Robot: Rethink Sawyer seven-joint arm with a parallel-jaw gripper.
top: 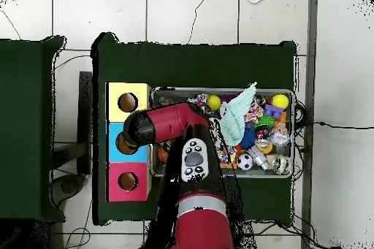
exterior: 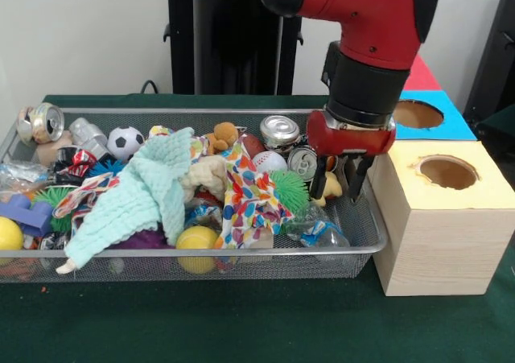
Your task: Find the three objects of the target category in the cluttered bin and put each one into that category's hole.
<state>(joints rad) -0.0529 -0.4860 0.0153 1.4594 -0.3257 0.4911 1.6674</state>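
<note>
The wire mesh bin [exterior: 241, 254] is full of toys, cloths and cans; it also shows in the overhead view [top: 294, 133]. One crumpled clear bottle [exterior: 316, 228] with a blue label lies at the bin's front right corner. Another clear bottle [exterior: 18, 174] lies at the left end. I see a third one near the back left, beside the soccer ball. My gripper [exterior: 339, 184] hangs open and empty inside the bin's right end, just behind the first bottle, beside a silver can [exterior: 304, 162]. The blue-surround hole [exterior: 418, 113] is behind the gripper to the right; in the overhead view [top: 115, 144] my arm partly covers it.
A yellow-surround hole [exterior: 447, 171] tops the wood box next to the bin's right end; a red-topped box [exterior: 420, 77] stands furthest back. A mint knitted cloth [exterior: 149, 198], a patterned cloth [exterior: 245, 198], balls and several cans crowd the bin.
</note>
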